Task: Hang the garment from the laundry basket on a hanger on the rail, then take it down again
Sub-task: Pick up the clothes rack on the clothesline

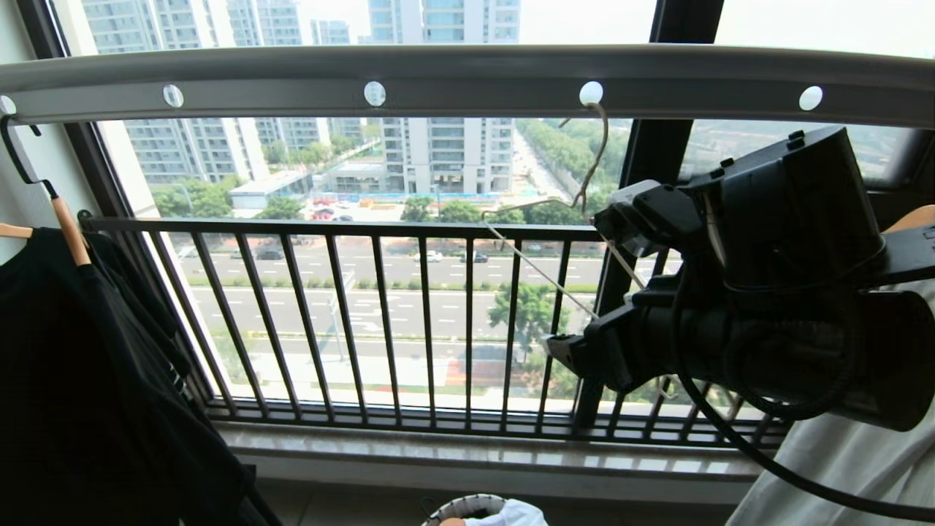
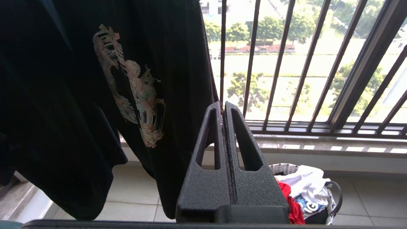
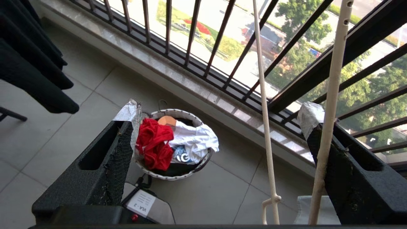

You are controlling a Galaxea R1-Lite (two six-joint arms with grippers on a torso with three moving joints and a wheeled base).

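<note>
Reach is the whole question at this moment: the right gripper [image 1: 577,281], a black two-fingered claw at the right of the head view, is well below the rail with its jaws spread wide, and the thin cream-white wire hanger [image 1: 584,183] hangs just in front of it. That hanger's curved hook sits in one of the round holes of the long grey metal rail [image 1: 467,80], which runs across the top of the frame, and its two thin arms slope down from the twisted neck; in the right wrist view both pale wires [image 3: 265,127] pass between the open fingers, one of them lying right against the taped fingertip [image 3: 310,116], nothing clamped yet. So the hanger lies between the jaws, its wires running steeply across the gap, and a close would likely catch it. The red short-sleeved T-shirt [image 3: 154,144] is far below, crumpled in the small round woven-rimmed laundry basket [image 3: 178,113] on the tiled floor by the window sill, beside white clothes. The left gripper [image 2: 224,109] is low down with its fingers pressed together, empty, next to a hanging black printed shirt [image 2: 95,95].
</note>
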